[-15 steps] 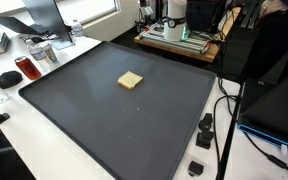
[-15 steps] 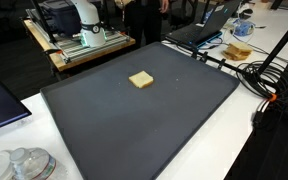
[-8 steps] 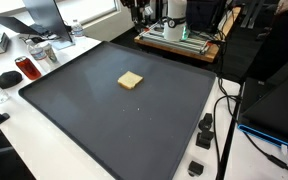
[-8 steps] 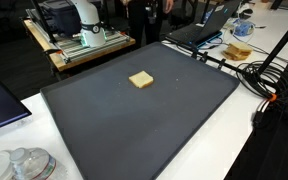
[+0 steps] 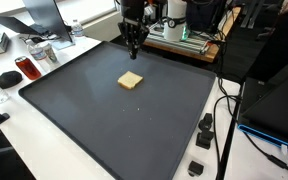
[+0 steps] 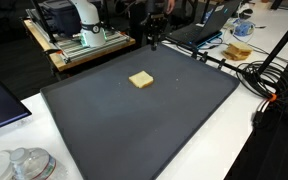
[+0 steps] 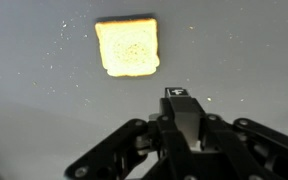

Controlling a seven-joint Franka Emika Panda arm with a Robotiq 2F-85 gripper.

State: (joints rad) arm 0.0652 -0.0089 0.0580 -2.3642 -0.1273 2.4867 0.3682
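Note:
A square slice of toasted bread [image 5: 130,80] [image 6: 140,79] lies flat on a large dark mat [image 5: 104,130] [image 6: 134,130]. My gripper [image 5: 134,46] [image 6: 154,41] hangs over the mat's far edge, behind the bread and apart from it. In the wrist view the bread [image 7: 127,46] sits at the top, a short gap ahead of the gripper [image 7: 181,98]. The two fingers are slightly apart. Small crumbs are scattered on the mat around the bread.
Beside the mat stand a red can [image 5: 26,68], a glass jar [image 5: 44,52], a black mouse [image 5: 7,77] and a laptop [image 5: 44,15]. Another laptop [image 6: 199,30], a stack of bread slices and cables [image 6: 269,85] lie along one side. Black adapters [image 5: 205,127] rest near the mat's corner.
The arm has swung in from the back and the gripper has come down over the mat's far edge, closer to the bread. The bread has not moved.

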